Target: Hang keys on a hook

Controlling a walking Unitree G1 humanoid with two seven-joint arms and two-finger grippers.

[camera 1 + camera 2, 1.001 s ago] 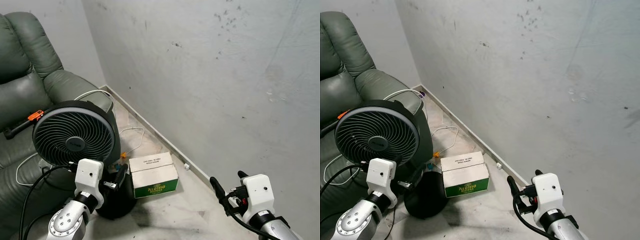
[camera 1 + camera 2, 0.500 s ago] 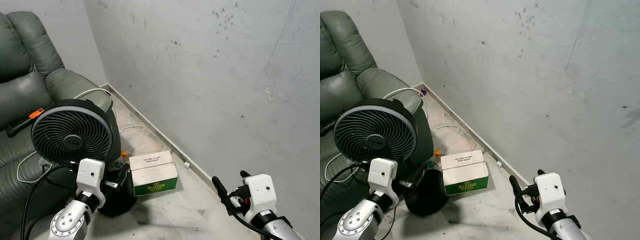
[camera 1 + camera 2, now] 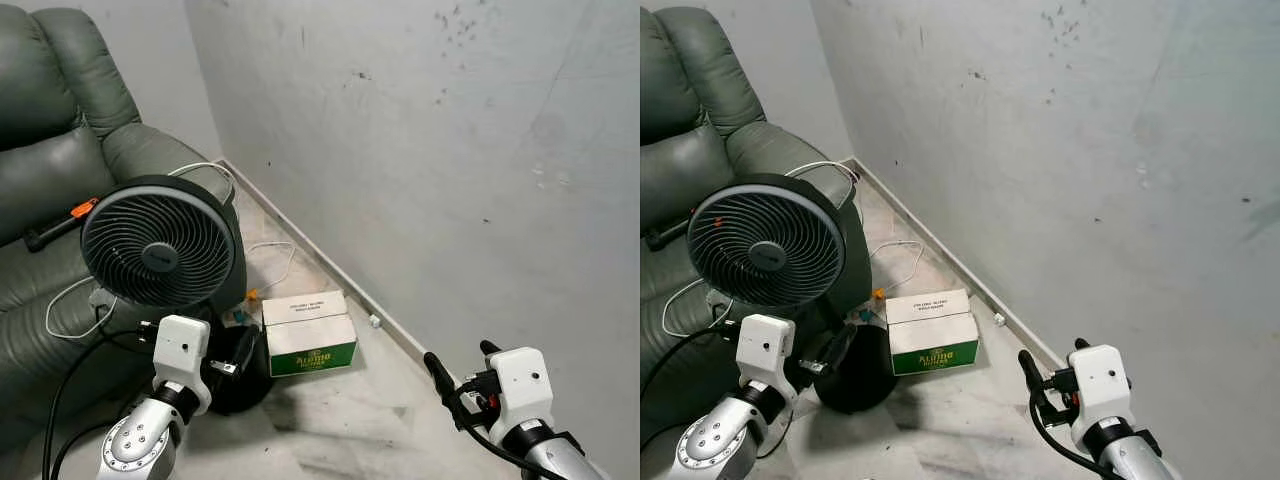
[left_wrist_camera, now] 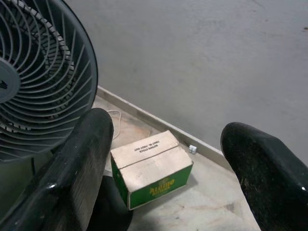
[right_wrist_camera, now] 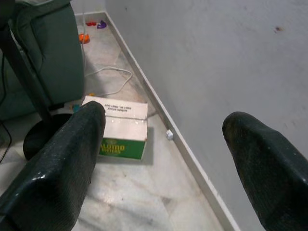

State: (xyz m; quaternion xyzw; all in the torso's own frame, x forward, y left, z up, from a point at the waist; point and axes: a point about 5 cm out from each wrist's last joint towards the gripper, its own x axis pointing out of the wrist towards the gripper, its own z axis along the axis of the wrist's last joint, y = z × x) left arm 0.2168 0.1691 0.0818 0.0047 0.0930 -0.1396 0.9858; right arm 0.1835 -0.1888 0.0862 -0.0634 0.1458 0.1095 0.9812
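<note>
My left gripper (image 3: pixel 240 352) is held low at the left, open, with nothing between its fingers. It points toward a green and white cardboard box (image 3: pixel 310 333) on the floor. In the left wrist view its two black fingers (image 4: pixel 77 173) stand wide apart with the box (image 4: pixel 151 166) beyond them. My right gripper (image 3: pixel 458 362) is low at the right near the grey wall (image 3: pixel 450 150), also open and empty. The right wrist view has its fingers (image 5: pixel 62 163) spread, framing the box (image 5: pixel 120 132) and the skirting.
A black floor fan (image 3: pixel 160 250) stands on a round base just left of the box. A green leather sofa (image 3: pixel 50 140) lies behind it, with an orange-handled tool (image 3: pixel 78 212) on it. White cables (image 3: pixel 272 268) trail over the floor by the wall.
The whole picture has shifted as the camera moved, so fan and box sit slightly differently. Both arms keep the same pose with fingers apart.
</note>
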